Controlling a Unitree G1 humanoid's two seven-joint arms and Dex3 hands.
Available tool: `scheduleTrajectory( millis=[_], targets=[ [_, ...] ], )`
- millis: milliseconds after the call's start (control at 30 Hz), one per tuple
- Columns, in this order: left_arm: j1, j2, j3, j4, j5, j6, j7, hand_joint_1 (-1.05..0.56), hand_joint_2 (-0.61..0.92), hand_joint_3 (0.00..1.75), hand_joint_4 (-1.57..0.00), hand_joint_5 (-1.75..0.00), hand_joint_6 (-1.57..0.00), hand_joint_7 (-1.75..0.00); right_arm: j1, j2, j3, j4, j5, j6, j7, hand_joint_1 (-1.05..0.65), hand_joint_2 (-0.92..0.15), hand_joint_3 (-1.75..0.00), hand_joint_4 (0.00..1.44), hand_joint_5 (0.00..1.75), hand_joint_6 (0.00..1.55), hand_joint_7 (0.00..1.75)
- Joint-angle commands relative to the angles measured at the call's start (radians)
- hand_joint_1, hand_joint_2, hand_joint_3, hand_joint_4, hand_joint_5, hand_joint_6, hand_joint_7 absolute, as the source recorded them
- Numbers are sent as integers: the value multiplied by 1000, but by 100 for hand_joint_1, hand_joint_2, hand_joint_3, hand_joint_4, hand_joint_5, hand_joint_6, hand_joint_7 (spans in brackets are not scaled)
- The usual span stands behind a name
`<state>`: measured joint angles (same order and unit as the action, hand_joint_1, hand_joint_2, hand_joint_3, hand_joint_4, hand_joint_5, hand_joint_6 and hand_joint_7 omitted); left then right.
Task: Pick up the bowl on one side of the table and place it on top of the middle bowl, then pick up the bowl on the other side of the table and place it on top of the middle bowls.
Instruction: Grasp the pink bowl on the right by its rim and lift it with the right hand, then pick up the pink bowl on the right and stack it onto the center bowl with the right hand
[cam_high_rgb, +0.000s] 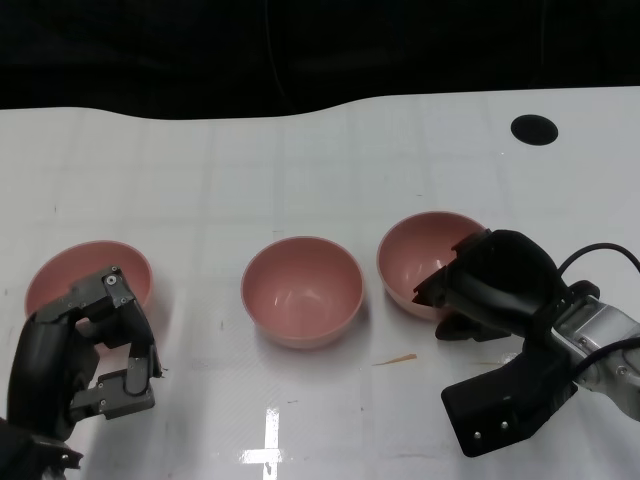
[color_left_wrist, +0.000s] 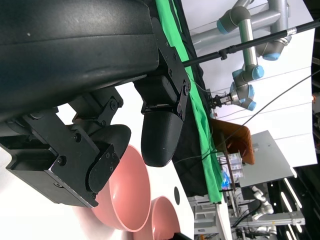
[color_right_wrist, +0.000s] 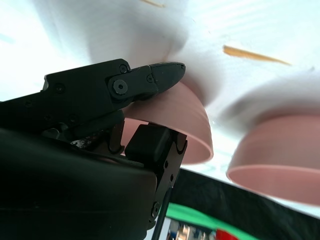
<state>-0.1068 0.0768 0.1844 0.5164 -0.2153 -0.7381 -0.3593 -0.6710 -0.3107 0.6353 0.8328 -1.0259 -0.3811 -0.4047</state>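
Observation:
Three pink bowls stand in a row on the white table (cam_high_rgb: 200, 180). My left hand (cam_high_rgb: 85, 365) hovers at the near edge of the left bowl (cam_high_rgb: 75, 270), fingers apart and holding nothing. The left wrist view shows the left hand (color_left_wrist: 90, 75), with the middle bowl (color_left_wrist: 127, 200) beyond its fingers and the right bowl (color_left_wrist: 162, 220) behind that. The middle bowl (cam_high_rgb: 300, 290) is untouched. My right hand (cam_high_rgb: 495, 285) grips the near right rim of the right bowl (cam_high_rgb: 425, 255). In the right wrist view, the right hand (color_right_wrist: 100, 150) has fingers (color_right_wrist: 155, 80) on the wall of the right bowl (color_right_wrist: 187, 120) and inside its rim; the middle bowl (color_right_wrist: 280, 170) stands beside it.
A black round hole (cam_high_rgb: 534, 128) sits in the table at the far right. The table's far edge meets darkness. A thin tan sliver (cam_high_rgb: 397, 358) lies in front of the right bowl. A white cross mark (cam_high_rgb: 270, 440) is near the front edge.

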Motion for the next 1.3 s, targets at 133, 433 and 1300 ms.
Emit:
scheduleTrajectory(
  millis=[133,433,1300],
  targets=[
    [3,20,6,2,4,0,10,10,50,152,-99,-175,-81,-175,-31,5,10,58,17,-19,-71,-24,-92,-20,73,175,66,124],
    [6,20,6,-3,11,15,16,12,48,154,-98,-175,-81,-175,-29,-8,-9,52,69,-9,-45,-24,-92,-23,75,175,58,138],
    [-2,21,6,7,-26,38,-19,9,48,151,-97,-175,-81,-175,-28,-63,-62,-40,103,-69,-170,-22,-92,-20,77,175,49,175]
  ],
)
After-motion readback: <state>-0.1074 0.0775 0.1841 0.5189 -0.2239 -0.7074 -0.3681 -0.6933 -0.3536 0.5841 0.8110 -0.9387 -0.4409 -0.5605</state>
